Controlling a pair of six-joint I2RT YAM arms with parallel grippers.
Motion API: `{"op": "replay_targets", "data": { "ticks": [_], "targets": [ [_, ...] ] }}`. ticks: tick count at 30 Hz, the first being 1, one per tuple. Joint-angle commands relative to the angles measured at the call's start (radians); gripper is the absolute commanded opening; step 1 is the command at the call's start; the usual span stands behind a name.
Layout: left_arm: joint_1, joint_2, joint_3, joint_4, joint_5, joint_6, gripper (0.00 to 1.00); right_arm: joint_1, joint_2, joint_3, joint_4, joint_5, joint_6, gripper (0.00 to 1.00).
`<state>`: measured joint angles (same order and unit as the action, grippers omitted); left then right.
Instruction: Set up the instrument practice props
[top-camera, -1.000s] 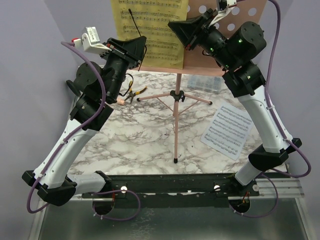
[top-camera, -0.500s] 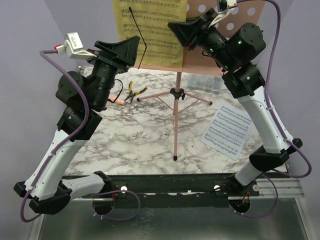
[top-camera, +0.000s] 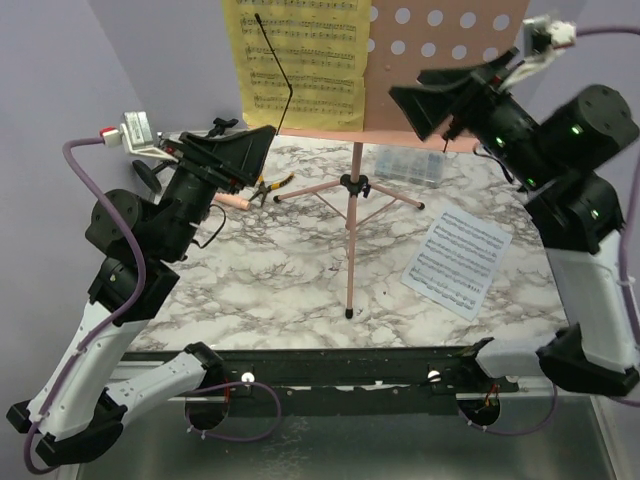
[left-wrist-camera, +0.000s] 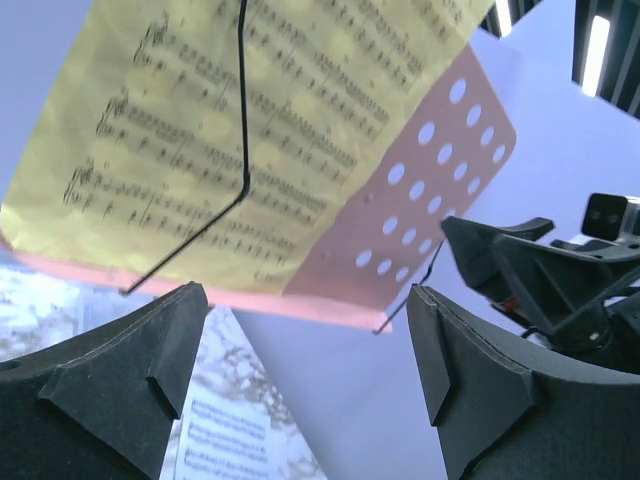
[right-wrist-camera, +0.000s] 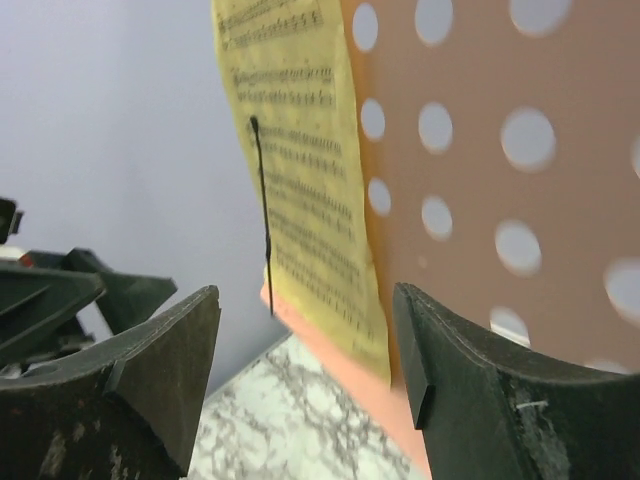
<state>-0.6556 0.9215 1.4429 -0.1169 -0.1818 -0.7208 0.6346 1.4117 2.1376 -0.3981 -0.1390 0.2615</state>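
Observation:
The pink perforated music stand (top-camera: 445, 50) is upright on its tripod at the table's back. A yellow music sheet (top-camera: 300, 60) rests on its desk under a thin black wire. A white music sheet (top-camera: 455, 262) lies flat at the right. The pink-beige microphone (top-camera: 232, 201) lies by my left arm, partly hidden. My left gripper (top-camera: 235, 150) is open, left of and below the desk, holding nothing. My right gripper (top-camera: 430, 100) is open in front of the desk's lower right, also holding nothing. Both wrist views show the yellow sheet (left-wrist-camera: 250, 120) (right-wrist-camera: 300, 170) beyond the open fingers.
Yellow-handled pliers (top-camera: 270, 185) lie beside the microphone. A clear compartment box (top-camera: 405, 165) sits behind the stand's pole. A black round piece (top-camera: 148, 176) shows at the far left behind my left arm. The stand's legs (top-camera: 350, 310) reach toward the table's middle.
Both grippers have opened and drawn away from the stand's desk. The left arm swung left and down, the right arm moved right. The yellow sheet stays on the stand.

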Motion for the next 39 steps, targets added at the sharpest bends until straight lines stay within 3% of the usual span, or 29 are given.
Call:
{"op": "replay_targets", "data": {
  "ticks": [1, 5, 8, 11, 16, 19, 24, 26, 29, 33, 36, 39],
  "targets": [
    [0.001, -0.108, -0.088, -0.086, 0.130, -0.027, 0.89, -0.001, -0.238, -0.227, -0.097, -0.028, 0.028, 0.76],
    [0.001, -0.191, -0.167, -0.159, 0.161, -0.036, 0.93, -0.001, -0.469, -0.538, -0.100, -0.088, 0.026, 0.77],
    [0.002, -0.247, -0.214, -0.229, 0.180, -0.053, 0.94, -0.001, -0.619, -0.755, -0.158, -0.042, 0.062, 0.77],
    [0.001, -0.304, -0.302, -0.273, 0.205, -0.091, 0.95, -0.001, -0.753, -0.980, -0.199, 0.125, 0.160, 0.77],
    [0.001, -0.377, -0.442, -0.310, 0.230, -0.186, 0.96, -0.001, -0.898, -1.329, -0.204, 0.403, 0.463, 0.77],
    [0.001, -0.379, -0.474, -0.323, 0.268, -0.201, 0.97, -0.001, -0.876, -1.450, -0.144, 0.502, 0.511, 0.79],
    [0.001, -0.368, -0.481, -0.353, 0.306, -0.208, 0.97, -0.033, -0.532, -1.403, -0.147, 0.586, 0.436, 0.81],
    [0.001, -0.371, -0.486, -0.359, 0.315, -0.207, 0.98, -0.147, -0.430, -1.371, -0.147, 0.518, 0.413, 0.82],
    [0.001, -0.380, -0.496, -0.367, 0.310, -0.205, 0.99, -0.518, -0.384, -1.428, -0.027, 0.114, 0.357, 0.81],
    [0.002, -0.384, -0.500, -0.372, 0.316, -0.204, 0.99, -0.962, -0.319, -1.496, 0.056, -0.233, 0.353, 0.82],
    [0.001, -0.386, -0.507, -0.373, 0.323, -0.204, 0.99, -1.246, -0.196, -1.514, 0.068, -0.407, 0.341, 0.82],
    [0.001, -0.389, -0.516, -0.374, 0.327, -0.202, 0.99, -1.355, -0.124, -1.525, 0.105, -0.417, 0.360, 0.82]
  ]
}}
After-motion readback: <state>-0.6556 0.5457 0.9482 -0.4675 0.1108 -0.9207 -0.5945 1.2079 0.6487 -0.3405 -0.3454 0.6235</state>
